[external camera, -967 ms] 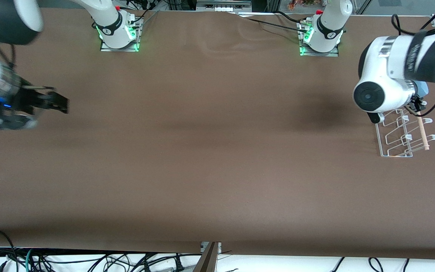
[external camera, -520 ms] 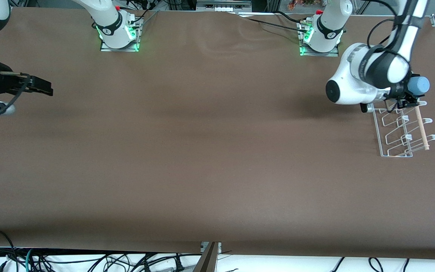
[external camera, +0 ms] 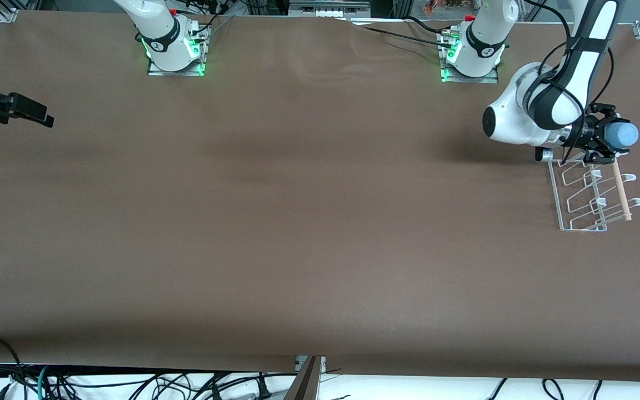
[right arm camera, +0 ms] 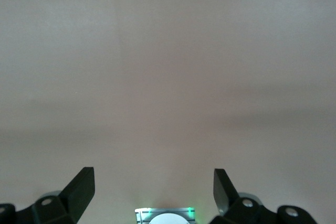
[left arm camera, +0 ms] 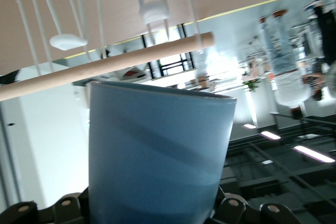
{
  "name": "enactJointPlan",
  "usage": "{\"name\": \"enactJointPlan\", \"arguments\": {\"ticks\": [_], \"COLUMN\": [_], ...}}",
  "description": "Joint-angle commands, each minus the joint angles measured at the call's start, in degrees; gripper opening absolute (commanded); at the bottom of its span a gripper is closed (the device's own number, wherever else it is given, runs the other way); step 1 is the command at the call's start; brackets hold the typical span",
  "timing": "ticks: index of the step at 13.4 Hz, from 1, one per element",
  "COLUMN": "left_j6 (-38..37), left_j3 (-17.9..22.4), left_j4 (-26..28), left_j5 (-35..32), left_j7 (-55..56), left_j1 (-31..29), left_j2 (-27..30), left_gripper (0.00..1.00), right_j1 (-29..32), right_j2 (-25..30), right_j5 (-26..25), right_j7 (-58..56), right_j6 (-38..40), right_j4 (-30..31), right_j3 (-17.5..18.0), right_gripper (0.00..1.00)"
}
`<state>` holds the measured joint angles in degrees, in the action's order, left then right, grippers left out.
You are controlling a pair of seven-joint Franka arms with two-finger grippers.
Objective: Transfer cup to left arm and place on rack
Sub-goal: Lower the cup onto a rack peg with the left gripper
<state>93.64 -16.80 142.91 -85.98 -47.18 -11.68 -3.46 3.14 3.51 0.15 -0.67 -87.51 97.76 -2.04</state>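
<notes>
Nearest the front camera, toward the left arm's end of the table, I see the rack [external camera: 592, 194] lying on the brown table [external camera: 298, 222], its wooden dowel [external camera: 620, 191] running along one side. Just above the rack's end that is farthest from the camera hangs the left gripper [external camera: 603, 139], pinching the cup [external camera: 620, 134]; the cup is upside down, its long axis near upright and its rim pointing down toward the rack, with the rack's wires directly below and slightly nearer the camera. I judge the coming move turns on that offset: the cup must come down and toward the camera to meet the hooks. The left wrist view gives what the front view cannot: the cup [left arm camera: 157, 156] fills the space between the fingers, and the dowel [left arm camera: 105, 66] crosses close past its rim, with white hooks [left arm camera: 68, 40] around it. Well apart, at the right arm's end of the table, the right gripper [external camera: 25, 108] waits over bare table; its own wrist view shows the right gripper [right arm camera: 154, 187] spread wide and empty.
</notes>
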Motion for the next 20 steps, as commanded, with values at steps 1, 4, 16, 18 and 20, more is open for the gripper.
{"name": "enactJointPlan", "arguments": {"ticks": [1, 4, 16, 18, 20], "left_j6": [2.33, 2.86, 8.84, 8.83, 8.84], "left_j3": [-0.51, -0.43, 4.06, 3.97, 3.97], "left_j4": [5.61, 5.89, 5.19, 4.66, 4.31], "left_j5": [-4.54, -5.6, -12.54, -12.54, -12.54], "left_j7": [6.64, 8.42, 17.38, 17.56, 17.65], "left_j1": [-1.41, -1.76, -3.08, -2.99, -2.99], "left_j2": [2.67, 1.71, -4.09, -4.97, -5.94], "left_gripper": [0.0, 0.0, 0.0, 0.0, 0.0], "right_j1": [1.0, 0.82, -0.23, -0.23, -0.23], "right_j2": [2.03, 2.03, 1.33, 1.42, 1.42], "right_j5": [-2.87, -2.61, -2.79, -2.7, -2.52], "right_j7": [0.23, 0.58, 0.59, 0.76, 0.41], "right_j6": [-2.22, -3.99, -1.53, -1.44, -1.44], "right_j4": [2.43, 2.25, -0.55, -0.56, -0.56], "right_j3": [1.78, 1.69, 3.09, 3.36, 3.36], "right_gripper": [1.0, 1.0, 1.0, 1.0, 1.0]}}
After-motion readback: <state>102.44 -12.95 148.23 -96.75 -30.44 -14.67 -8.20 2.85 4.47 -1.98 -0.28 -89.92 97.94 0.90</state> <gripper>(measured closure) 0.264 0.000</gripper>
